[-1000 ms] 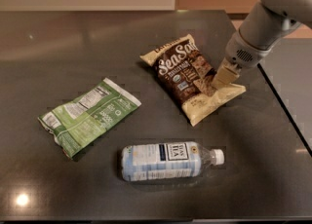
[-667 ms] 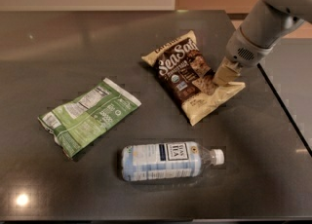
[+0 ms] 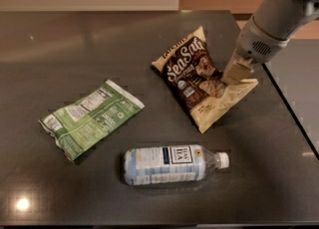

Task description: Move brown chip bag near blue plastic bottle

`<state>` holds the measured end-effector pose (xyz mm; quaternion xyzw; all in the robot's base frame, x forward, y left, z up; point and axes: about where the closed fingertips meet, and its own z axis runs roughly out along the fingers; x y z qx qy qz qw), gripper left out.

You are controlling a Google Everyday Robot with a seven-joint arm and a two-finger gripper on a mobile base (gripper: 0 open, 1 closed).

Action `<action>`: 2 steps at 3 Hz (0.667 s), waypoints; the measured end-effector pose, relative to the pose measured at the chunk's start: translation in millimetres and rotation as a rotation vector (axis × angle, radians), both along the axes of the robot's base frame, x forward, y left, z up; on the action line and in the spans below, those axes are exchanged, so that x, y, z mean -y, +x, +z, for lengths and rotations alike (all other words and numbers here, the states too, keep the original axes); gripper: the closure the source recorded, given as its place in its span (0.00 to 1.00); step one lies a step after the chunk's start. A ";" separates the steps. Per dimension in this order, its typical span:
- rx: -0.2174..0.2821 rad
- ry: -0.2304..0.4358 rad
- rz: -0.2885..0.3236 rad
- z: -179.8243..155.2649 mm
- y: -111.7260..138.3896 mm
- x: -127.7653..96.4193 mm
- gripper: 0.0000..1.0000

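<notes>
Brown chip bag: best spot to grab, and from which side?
Probably the cream seam edge on the picture-right side of the brown chip bag, coming down from above. The claw holds it there, off the table, so that thin rim is the pinchable part. The claw sits at that edge; the blue plastic bottle lies nearer the camera, apart.

Matt gripper (image 3: 238,73) hangs over glossy brown chip bag (image 3: 195,76).

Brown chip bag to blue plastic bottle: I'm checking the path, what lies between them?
Only bare tabletop between brown chip bag and blue plastic bottle, camera view. Gripper sits at the bag's right edge.
</notes>
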<state>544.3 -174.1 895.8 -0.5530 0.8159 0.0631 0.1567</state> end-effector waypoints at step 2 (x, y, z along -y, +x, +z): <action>-0.050 0.004 0.110 16.6 -39.2 -5.0 1.00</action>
